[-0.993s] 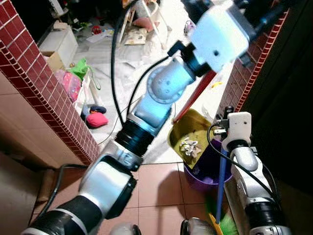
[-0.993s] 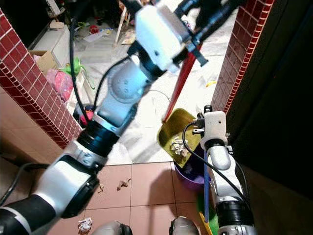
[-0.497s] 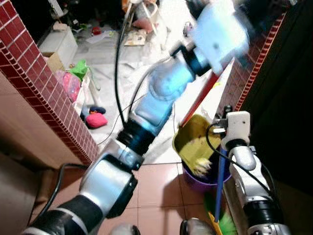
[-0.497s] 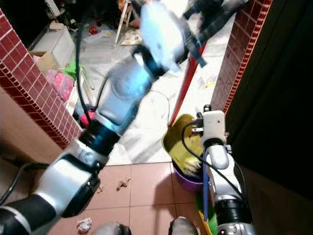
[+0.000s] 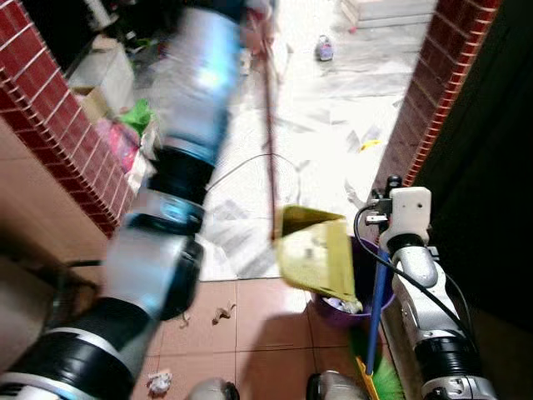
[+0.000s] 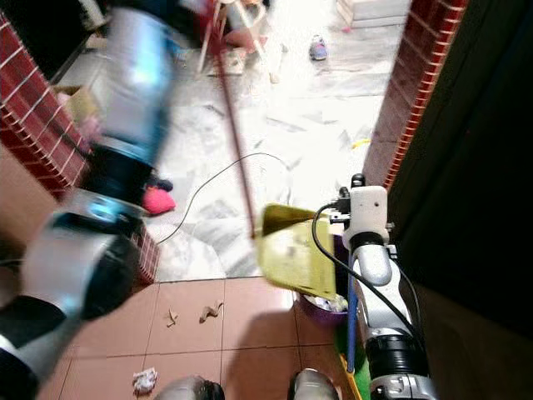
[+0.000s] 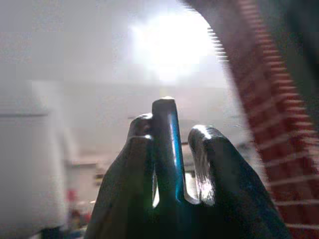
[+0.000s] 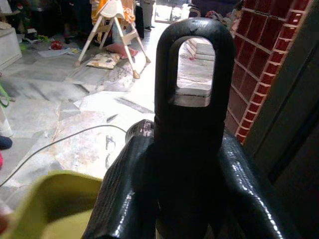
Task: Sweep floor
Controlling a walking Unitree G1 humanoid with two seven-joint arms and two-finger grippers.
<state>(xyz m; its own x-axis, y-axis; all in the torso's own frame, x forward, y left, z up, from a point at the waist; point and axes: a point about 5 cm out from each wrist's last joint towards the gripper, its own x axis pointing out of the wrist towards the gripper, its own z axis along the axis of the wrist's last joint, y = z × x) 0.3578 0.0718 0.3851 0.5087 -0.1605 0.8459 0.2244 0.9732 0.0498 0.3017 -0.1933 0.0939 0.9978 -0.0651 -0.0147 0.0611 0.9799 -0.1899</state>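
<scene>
Since one second ago your left arm (image 5: 179, 142) has swung toward the left side and upward, and the yellow dustpan (image 5: 315, 257) now hangs tipped over the purple bin (image 5: 350, 307); the paper scraps that lay in the pan are now seen inside the bin. You stand on terracotta floor tiles (image 5: 258, 333) at a doorway between two red brick walls (image 5: 50, 125), and beyond it lies a pale marble floor (image 6: 275, 142) with toys, one folding chair and one thin cable. You can count three crumpled scraps on the tiles (image 6: 144, 380), one dustpan, one bin and one broom. Your left arm is raised high and blurred, with the red dustpan handle (image 5: 269, 125) running up to it; in the left wrist view your left gripper (image 7: 172, 144) has its fingers pressed around a thin dark bar. Your right arm (image 5: 420, 292) is bent low beside the dark door, and your right gripper (image 8: 192, 149) pinches the black top of the broom (image 8: 193, 89), whose blue stick (image 5: 377, 308) goes down to green bristles near your feet.
</scene>
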